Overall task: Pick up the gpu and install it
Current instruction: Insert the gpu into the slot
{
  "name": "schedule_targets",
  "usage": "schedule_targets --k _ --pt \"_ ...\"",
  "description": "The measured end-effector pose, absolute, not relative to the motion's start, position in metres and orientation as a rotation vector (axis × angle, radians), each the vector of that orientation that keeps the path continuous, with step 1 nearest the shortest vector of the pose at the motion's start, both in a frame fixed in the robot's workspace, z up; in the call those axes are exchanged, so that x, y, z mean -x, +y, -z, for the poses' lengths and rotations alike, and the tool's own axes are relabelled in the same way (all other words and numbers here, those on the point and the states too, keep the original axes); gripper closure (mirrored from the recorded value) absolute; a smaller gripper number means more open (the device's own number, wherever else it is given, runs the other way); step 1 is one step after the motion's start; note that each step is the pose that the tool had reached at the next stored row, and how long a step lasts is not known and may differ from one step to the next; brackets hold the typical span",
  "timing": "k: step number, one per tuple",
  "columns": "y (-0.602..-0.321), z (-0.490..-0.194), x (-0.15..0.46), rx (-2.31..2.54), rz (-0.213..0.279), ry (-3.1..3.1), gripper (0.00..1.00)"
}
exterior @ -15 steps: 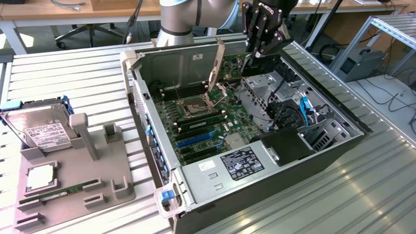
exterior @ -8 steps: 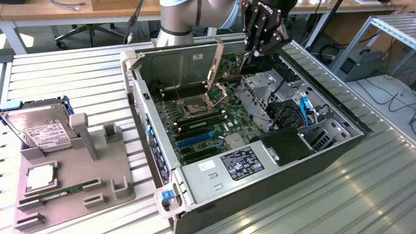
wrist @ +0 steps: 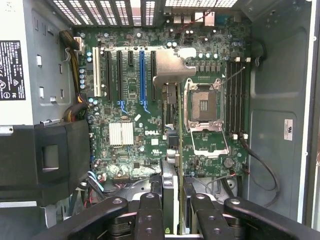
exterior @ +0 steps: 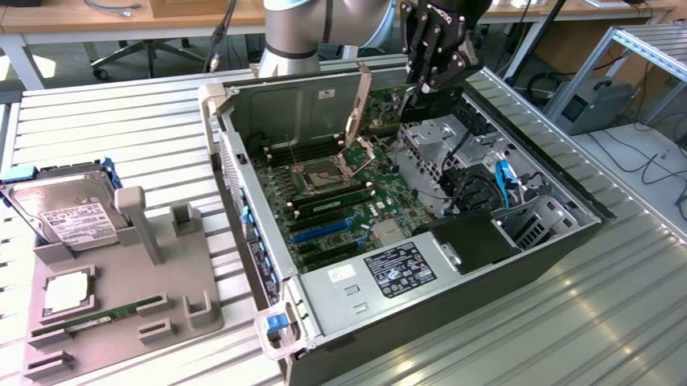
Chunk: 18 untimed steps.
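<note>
The pick-up is done and the install is under way. The gripper [exterior: 435, 84] hangs over the open computer case [exterior: 231, 161], its fingers [wrist: 150, 215] clamped on the upper edge of the gpu [exterior: 421, 108]. The card is in the air above the motherboard [wrist: 130, 145] at the far side of the case, touching nothing below it as far as I can tell.

From the wrist view the gpu [wrist: 172, 130] shows edge-on, its silver bracket [wrist: 172, 67] at the end away from the fingers. It sits between the row of expansion slots and the open processor socket [wrist: 205, 107], so I judge it is not yet lined up with a slot.

Seating it calls for bringing the card's lower edge squarely over the long blue slot [wrist: 142, 75], with the bracket towards the case's vented rear wall, then a straight, level descent. A tilt would likely make it catch.

Readable writing: "DELL" in white on the motherboard. The black label [exterior: 397, 269] on the power supply and the white label on the hard drive [exterior: 67, 213], at the exterior view's left on the bench [exterior: 129, 129], are too small to read.
</note>
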<state>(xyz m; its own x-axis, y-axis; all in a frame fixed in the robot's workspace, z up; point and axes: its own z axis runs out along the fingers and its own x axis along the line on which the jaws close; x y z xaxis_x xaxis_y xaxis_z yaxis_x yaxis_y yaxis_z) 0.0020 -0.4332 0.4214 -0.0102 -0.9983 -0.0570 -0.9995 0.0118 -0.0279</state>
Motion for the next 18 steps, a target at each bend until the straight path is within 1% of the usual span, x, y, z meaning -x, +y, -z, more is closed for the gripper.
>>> schedule_targets --k 18 --pt "-0.4332 -0.4173 0.0019 2.157 -0.031 2.200 0.73"
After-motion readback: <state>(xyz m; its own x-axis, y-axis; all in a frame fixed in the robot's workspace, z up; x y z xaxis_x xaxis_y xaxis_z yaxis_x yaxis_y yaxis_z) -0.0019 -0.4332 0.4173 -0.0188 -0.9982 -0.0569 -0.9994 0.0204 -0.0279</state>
